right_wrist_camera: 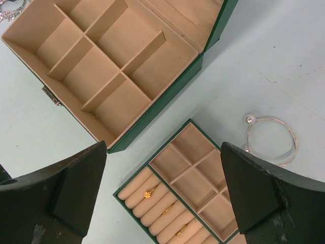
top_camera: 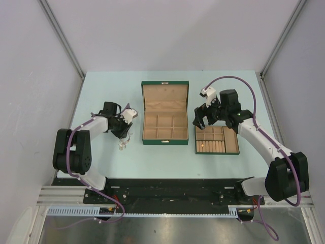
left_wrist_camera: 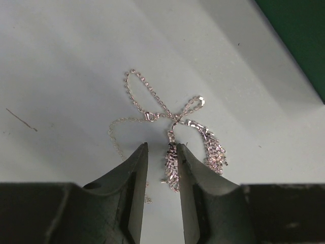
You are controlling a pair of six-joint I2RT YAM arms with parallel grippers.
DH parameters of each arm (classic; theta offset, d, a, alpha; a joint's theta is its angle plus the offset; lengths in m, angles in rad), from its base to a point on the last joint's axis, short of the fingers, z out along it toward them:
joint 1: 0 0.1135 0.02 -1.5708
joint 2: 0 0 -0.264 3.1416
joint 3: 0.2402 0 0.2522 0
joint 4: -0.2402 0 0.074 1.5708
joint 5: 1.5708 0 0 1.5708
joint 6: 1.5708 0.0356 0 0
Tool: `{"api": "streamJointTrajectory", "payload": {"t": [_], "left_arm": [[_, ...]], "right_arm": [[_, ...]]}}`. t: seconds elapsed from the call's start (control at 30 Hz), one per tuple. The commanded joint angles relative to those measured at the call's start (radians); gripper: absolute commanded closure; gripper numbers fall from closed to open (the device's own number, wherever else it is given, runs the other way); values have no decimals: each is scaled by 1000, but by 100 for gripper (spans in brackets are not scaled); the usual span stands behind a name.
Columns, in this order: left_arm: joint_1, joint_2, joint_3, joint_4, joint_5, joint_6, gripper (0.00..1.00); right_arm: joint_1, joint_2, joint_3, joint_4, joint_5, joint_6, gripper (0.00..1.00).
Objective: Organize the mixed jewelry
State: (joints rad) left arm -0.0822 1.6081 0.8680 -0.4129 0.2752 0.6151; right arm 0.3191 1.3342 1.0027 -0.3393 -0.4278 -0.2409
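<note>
**Necklace**: heaped on surface, left of box; unsorted.
**Left tool**: narrow, jaws either side of one tassel, not visibly clamped on it.
**Loop**: on surface just beside tray; unsorted.
**Gold pieces**: three, seated on the tray's rolls.
**Box:** open, all compartments bare.
**Right tool**: wide, holding nothing, above box and tray.
**Progress, judged:** early; necklace and loop remain to be placed.
</note>
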Motion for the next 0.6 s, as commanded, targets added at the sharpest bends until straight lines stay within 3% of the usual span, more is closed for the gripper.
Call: {"api": "streamJointTrajectory", "payload": {"t": [0.0,0.37,0.57], "left_arm": [[6,29,3,-76,30,41,65],[6,55,2,-101,36,41,66],[-1,56,-15,-73,15,31,73]], "right_arm": [[-3,3,36,10,-11,-9,0],[-5,0,37,10,-11,-8,0],[-5,-1,37,11,-11,-9,0]]}}
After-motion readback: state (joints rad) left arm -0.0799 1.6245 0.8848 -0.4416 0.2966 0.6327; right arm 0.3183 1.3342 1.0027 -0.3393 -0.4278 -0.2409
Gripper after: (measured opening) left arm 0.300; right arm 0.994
